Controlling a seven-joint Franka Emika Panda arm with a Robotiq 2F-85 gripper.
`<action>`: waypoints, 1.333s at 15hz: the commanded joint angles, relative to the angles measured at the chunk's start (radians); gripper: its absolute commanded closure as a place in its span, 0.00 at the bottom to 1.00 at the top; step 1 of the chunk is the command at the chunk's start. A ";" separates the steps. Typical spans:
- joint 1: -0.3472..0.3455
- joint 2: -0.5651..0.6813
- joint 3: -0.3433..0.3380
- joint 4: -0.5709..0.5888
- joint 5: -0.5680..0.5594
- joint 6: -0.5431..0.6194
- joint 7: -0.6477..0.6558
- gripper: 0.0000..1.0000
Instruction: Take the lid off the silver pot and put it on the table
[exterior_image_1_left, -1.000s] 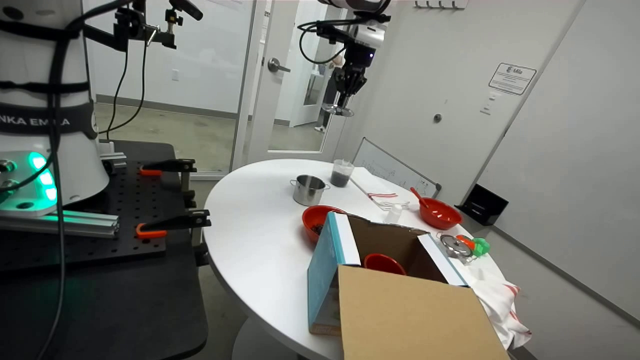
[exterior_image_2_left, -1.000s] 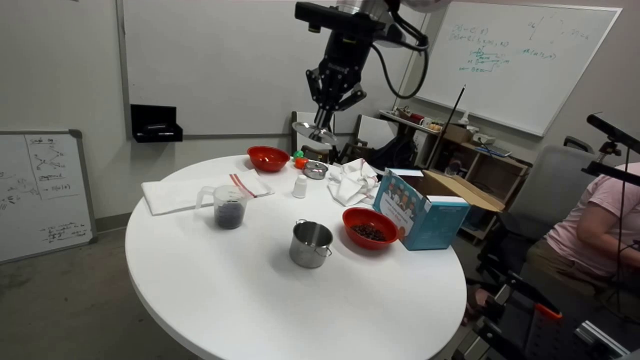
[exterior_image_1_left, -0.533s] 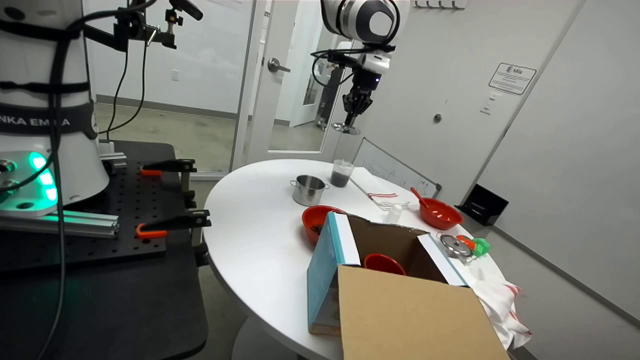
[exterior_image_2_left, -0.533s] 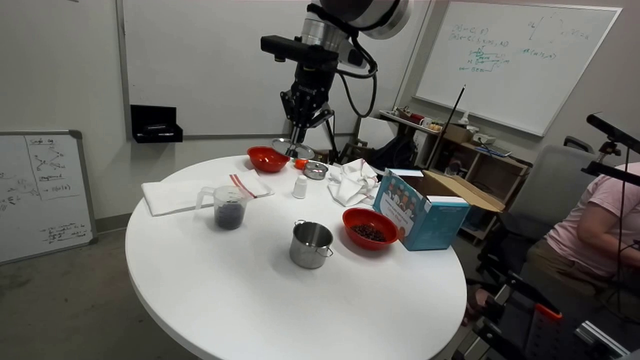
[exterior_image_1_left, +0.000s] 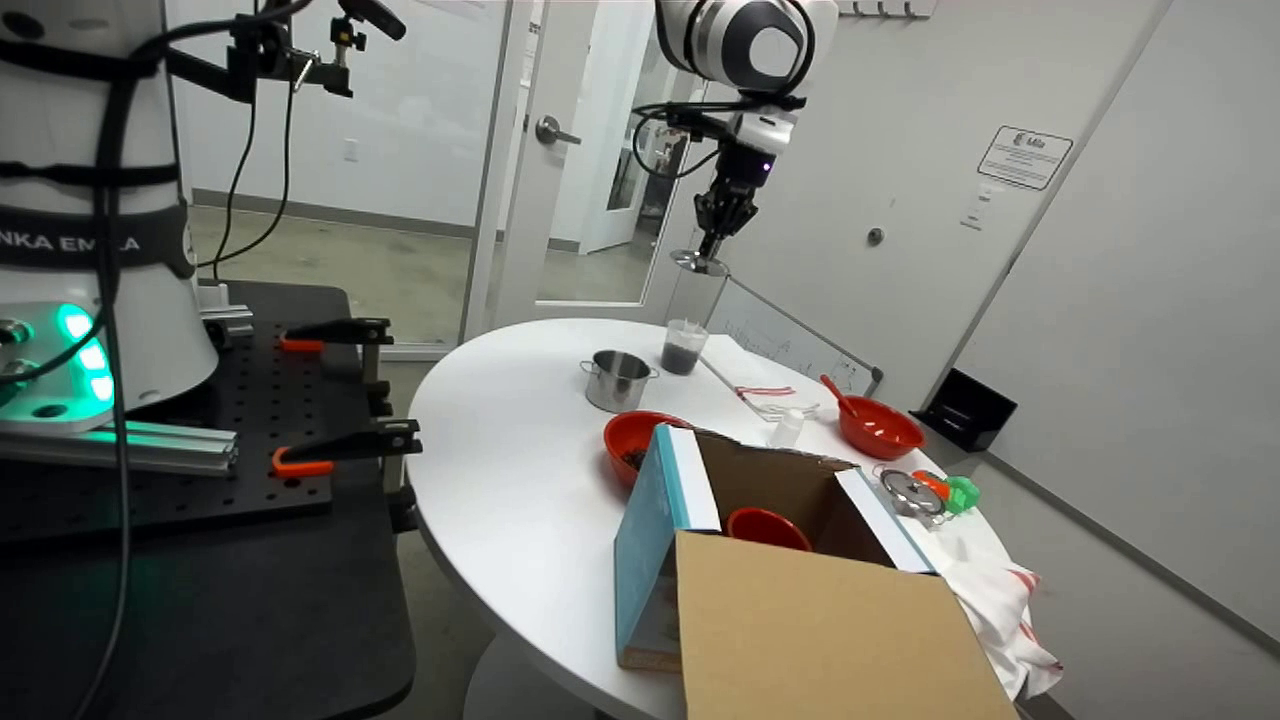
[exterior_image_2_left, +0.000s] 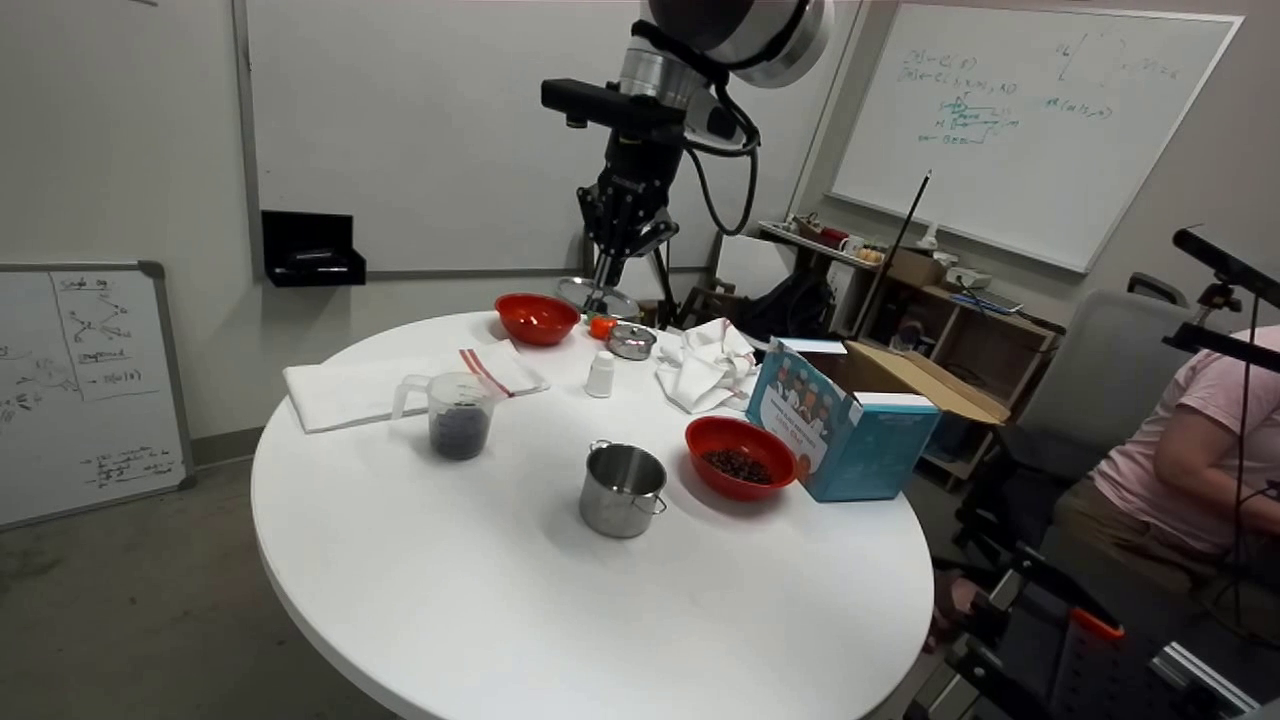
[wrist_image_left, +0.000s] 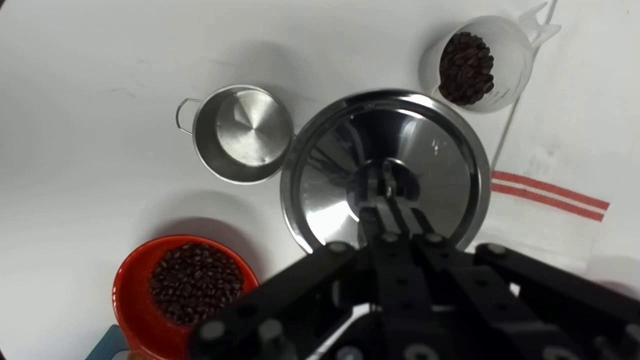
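Note:
My gripper (wrist_image_left: 391, 201) is shut on the knob of the round silver lid (wrist_image_left: 440, 160) and holds it in the air. Both exterior views show the gripper (exterior_image_1_left: 708, 243) (exterior_image_2_left: 608, 268) with the lid (exterior_image_1_left: 690, 262) (exterior_image_2_left: 578, 292) hanging below it, slightly tilted, well above the white table (exterior_image_1_left: 500, 460) (exterior_image_2_left: 480, 610). The silver pot (exterior_image_1_left: 612, 388) (exterior_image_2_left: 612, 508) stands upright and uncovered on the table. In the wrist view the pot (wrist_image_left: 252, 130) looks bare inside, and the lid's edge meets its rim in the picture. The fingers hide most of the knob.
A red bowl of dark beans (exterior_image_2_left: 735, 489) stands beside the pot, with a cardboard box (exterior_image_2_left: 875, 460) behind. A clear cup of beans (exterior_image_2_left: 468, 388) and a folded towel (exterior_image_2_left: 350, 395) are on the other side. A white bottle (exterior_image_2_left: 600, 376), a lidded pot (exterior_image_2_left: 630, 343) and another red bowl (exterior_image_2_left: 537, 320) stand farther back.
My gripper and the lid have come down towards the table and moved sideways over the last second. In the last half second they shifted only slightly. The pot and the rest have not moved.

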 joint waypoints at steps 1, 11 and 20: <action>-0.048 0.022 -0.021 0.041 0.056 0.004 -0.011 1.00; -0.051 0.265 -0.061 0.294 0.053 -0.006 0.076 1.00; -0.042 0.486 -0.100 0.494 0.028 -0.044 0.153 1.00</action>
